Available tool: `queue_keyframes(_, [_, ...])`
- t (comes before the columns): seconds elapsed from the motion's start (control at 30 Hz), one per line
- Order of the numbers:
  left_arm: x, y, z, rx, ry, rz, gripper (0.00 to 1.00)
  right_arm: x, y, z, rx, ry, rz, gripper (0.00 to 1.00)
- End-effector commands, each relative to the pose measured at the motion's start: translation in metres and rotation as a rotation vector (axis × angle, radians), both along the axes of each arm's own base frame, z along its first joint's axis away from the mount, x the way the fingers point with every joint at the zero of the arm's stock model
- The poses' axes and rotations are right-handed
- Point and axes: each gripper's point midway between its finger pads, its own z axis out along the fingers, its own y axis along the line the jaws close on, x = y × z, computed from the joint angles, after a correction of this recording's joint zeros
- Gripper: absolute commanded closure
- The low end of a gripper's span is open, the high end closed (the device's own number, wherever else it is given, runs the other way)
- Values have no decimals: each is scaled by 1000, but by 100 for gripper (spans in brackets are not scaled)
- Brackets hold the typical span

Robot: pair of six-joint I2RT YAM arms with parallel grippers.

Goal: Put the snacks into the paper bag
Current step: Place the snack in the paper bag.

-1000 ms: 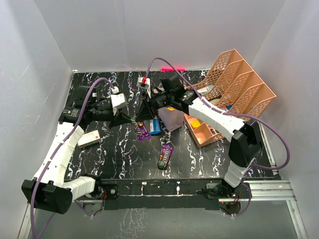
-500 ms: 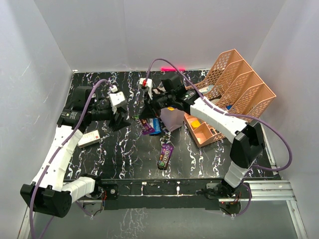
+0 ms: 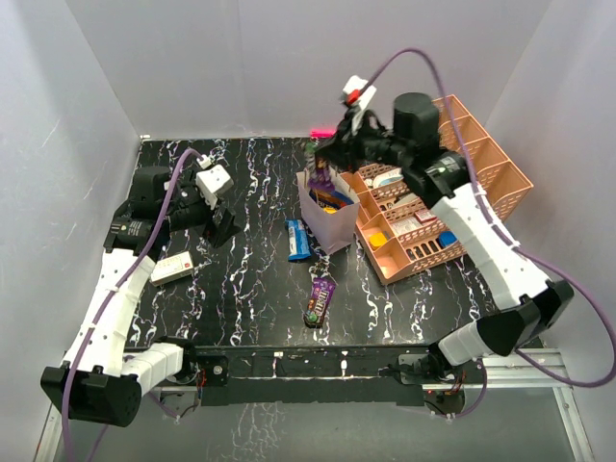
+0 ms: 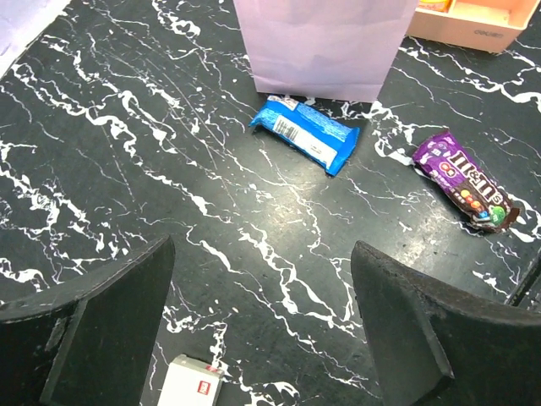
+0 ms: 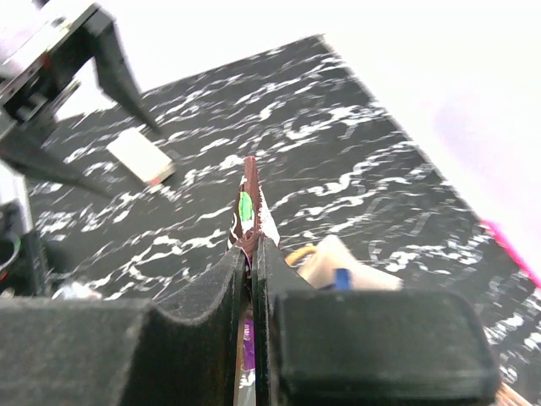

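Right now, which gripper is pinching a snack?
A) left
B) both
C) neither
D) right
D: the right gripper is shut on a thin brown snack wrapper, while the left gripper hangs open with nothing between its fingers.

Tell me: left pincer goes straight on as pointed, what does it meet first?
Left pincer probably meets bare table just short of the blue packet, paper bag beyond; depth unclear.

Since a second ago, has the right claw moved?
Yes. The right claw has risen higher and swung right, nearer the tray, now above the bag, shut on a snack.
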Motion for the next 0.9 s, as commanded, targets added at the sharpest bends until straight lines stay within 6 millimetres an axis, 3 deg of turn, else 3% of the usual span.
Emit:
queue_keyframes(0.0, [9, 7, 0, -3, -8, 62, 15, 26, -49, 64, 113, -119, -241, 92])
queue_keyframes(0.13, [12, 8, -2, 0, -5, 72, 14, 48, -70, 59, 91, -144, -392, 92])
queue_keyframes(0.23, [12, 8, -4, 1, -4, 69, 13, 62, -70, 41, 68, -132, -426, 92])
queue_keyframes(0.43, [10, 9, -9, 7, -3, 64, 12, 82, -63, 10, 40, -114, -438, 92])
queue_keyframes(0.87, [6, 7, -10, -13, 2, 53, 12, 95, -41, -51, -95, -121, -463, 91])
